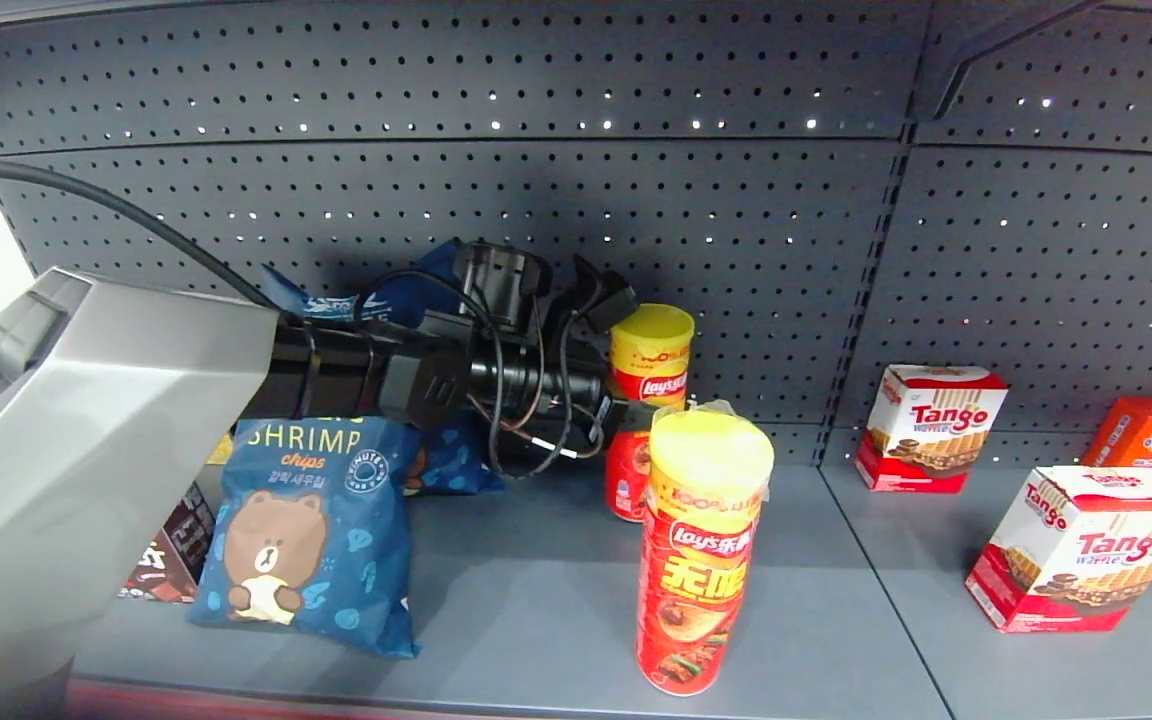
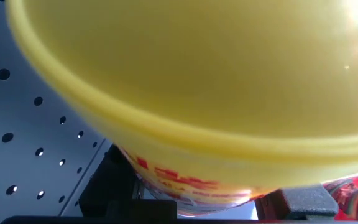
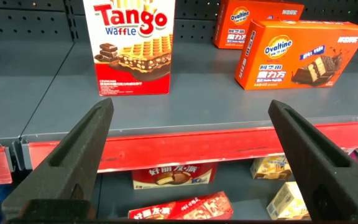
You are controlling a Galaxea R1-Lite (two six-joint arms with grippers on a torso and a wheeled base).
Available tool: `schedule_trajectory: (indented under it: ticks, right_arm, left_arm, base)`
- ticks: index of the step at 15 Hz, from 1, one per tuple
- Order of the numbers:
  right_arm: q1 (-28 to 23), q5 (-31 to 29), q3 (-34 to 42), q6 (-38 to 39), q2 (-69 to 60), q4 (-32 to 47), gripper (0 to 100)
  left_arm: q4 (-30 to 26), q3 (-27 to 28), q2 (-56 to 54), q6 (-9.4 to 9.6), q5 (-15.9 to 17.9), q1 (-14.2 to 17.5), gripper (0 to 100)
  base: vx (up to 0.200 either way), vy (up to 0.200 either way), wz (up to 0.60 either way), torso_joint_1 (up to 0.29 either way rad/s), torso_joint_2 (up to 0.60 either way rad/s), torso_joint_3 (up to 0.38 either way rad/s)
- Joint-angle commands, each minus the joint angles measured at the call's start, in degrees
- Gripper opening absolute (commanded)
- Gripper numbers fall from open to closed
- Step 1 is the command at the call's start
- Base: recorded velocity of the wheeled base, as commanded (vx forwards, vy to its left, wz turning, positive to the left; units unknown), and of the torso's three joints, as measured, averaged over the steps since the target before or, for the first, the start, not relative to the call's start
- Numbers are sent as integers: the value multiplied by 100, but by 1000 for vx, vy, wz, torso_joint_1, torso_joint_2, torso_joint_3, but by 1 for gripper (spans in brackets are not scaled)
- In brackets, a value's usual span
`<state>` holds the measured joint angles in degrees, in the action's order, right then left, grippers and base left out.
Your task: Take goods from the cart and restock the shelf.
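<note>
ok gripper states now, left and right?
Left gripper: closed on the rear chips can.
Right gripper: open, holding nothing.

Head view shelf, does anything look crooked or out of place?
The front waffle box sits about square to the shelf edge, and the shrimp chips bag leans back rather than standing. The front chips can stands upright; nothing is spilled.

Head camera over shelf (image 1: 536, 600); left wrist close at chip can (image 2: 197, 74); right wrist before same shelf.
</note>
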<state>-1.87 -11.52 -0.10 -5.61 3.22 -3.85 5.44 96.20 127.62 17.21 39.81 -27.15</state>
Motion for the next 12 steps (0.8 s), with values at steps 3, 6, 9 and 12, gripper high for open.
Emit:
schedule_trajectory:
  ticks: [3, 6, 9, 12]
  right_arm:
    - [2, 1, 1, -2, 12, -1, 100]
    - [2, 9, -8, -2, 12, 25, 100]
    - [2, 9, -8, -2, 12, 34, 100]
    - [2, 9, -8, -2, 12, 42, 100]
  left_arm:
    - [1, 48, 70, 28, 0, -27, 0]
    - [1, 4, 61, 45, 0, -54, 0]
    - [1, -13, 61, 54, 0, -89, 100]
    - [1, -189, 8, 63, 0, -71, 100]
  base:
    - [0, 0, 0, 0, 0, 0]
    - [0, 0, 0, 0, 0, 0]
    - [0, 0, 0, 0, 0, 0]
    - [0, 0, 0, 0, 0, 0]
